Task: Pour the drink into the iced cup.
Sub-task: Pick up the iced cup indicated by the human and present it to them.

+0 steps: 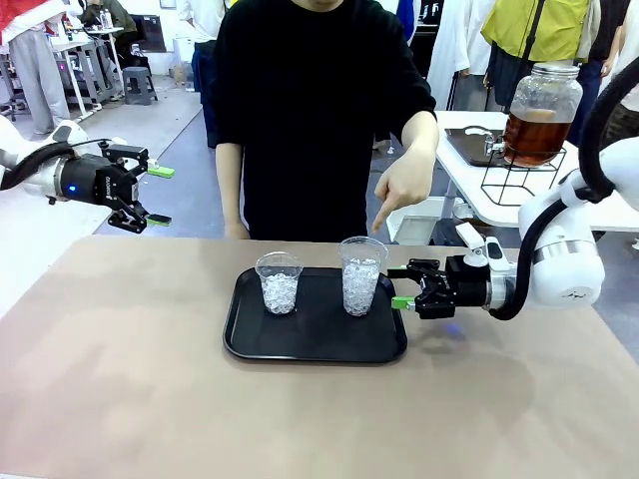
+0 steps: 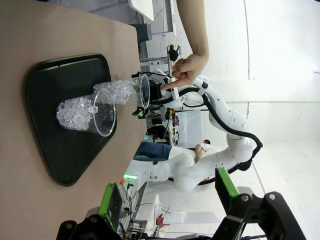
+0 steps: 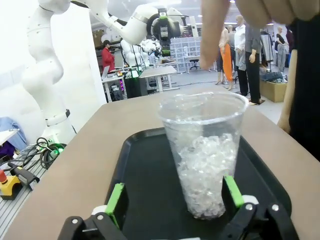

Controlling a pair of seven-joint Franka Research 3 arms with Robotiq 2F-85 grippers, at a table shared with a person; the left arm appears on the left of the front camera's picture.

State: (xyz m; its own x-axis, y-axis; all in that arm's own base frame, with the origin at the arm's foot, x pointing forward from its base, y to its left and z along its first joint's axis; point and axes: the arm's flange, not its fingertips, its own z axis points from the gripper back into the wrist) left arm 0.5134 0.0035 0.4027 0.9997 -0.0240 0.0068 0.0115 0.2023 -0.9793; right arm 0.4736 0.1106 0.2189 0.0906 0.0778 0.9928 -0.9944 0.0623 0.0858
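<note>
We see the brown table (image 1: 120, 399) and, at its far side, a person (image 1: 310, 120) in black whose hand (image 1: 399, 190) points down at the taller iced cup (image 1: 361, 274). The drink (image 1: 534, 138) sits in a glass jar (image 1: 544, 95) on another table, far right. A black tray (image 1: 300, 344) holds the taller iced cup on its right side and a shorter iced cup (image 1: 279, 282) on its left. Our right gripper (image 1: 402, 287) has its jaws spread wide just short of the taller iced cup. Our left gripper (image 1: 158, 196) hangs far left, jaws apart and empty.

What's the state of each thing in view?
Taller clear plastic cup: upright on black tray, ice-filled.
Shorter clear plastic cup: upright, ice-filled.
Lidded glass jar of amber drink: roughly half full.
Left gripper: open, raised.
Right gripper: open, beside taller cup.
Person's hand: pointing at taller cup.
</note>
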